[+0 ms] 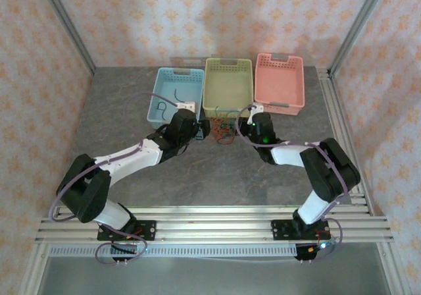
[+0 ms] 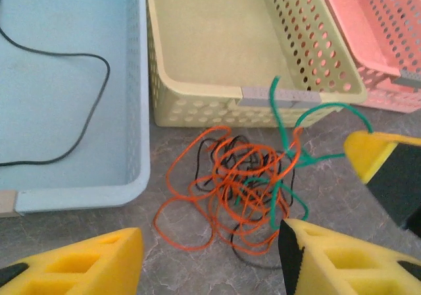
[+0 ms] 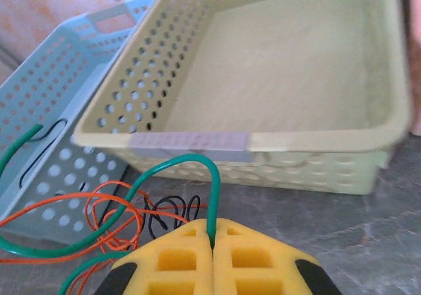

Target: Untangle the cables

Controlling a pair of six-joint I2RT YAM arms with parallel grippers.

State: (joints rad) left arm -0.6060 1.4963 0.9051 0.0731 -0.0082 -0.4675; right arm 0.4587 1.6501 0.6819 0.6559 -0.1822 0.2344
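The cables [image 2: 243, 176] lie as a tangle of orange, black and green wires on the grey table, just in front of the yellow-green basket [image 2: 197, 107]. In the top view the tangle [image 1: 223, 132] sits between both grippers. My left gripper [image 2: 210, 262] hovers over the tangle's near edge, yellow fingers [image 2: 335, 262] spread wide with nothing between them. My right gripper [image 3: 212, 232] is shut on the green cable [image 3: 188, 156], which arches up from its tips and runs left into the tangle. A separate black cable [image 2: 79, 110] lies inside the blue basket [image 2: 79, 196].
Three baskets stand in a row at the back: blue [image 1: 172, 96], yellow-green [image 1: 227, 84] and pink [image 1: 281, 83]. The yellow-green basket's front wall [image 3: 263, 143] is very close ahead of the right gripper. Open table lies nearer the arm bases [image 1: 217, 176].
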